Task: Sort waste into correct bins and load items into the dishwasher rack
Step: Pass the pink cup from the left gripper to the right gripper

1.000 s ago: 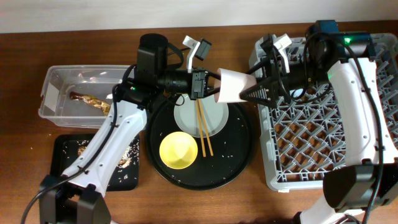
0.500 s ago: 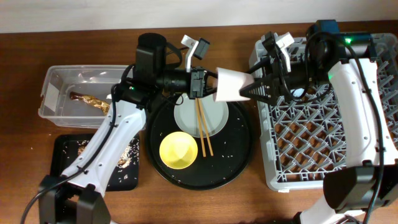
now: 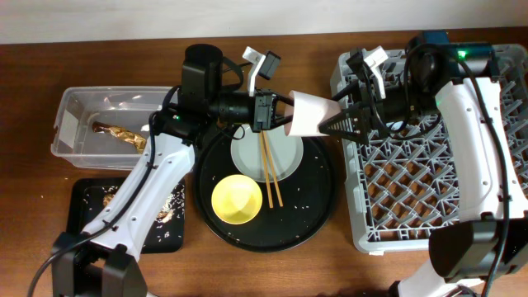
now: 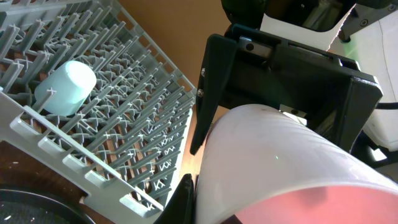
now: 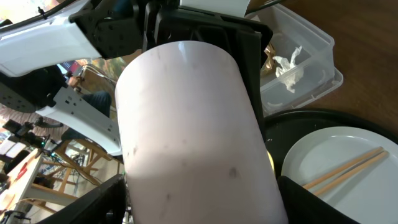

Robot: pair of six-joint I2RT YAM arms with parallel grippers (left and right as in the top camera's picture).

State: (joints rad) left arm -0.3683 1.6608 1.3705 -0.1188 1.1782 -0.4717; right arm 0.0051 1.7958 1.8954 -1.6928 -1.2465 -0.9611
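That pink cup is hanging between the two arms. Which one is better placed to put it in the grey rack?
Probably right. The right hand meets the pink cup from the dishwasher rack side, its arm over the rack; the left hand reaches from the far side.

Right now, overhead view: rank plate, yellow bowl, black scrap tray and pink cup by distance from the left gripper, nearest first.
From the left gripper:
1. pink cup, held between its fingers.
2. plate, just below it.
3. yellow bowl, lower in frame.
4. black scrap tray, far lower left.
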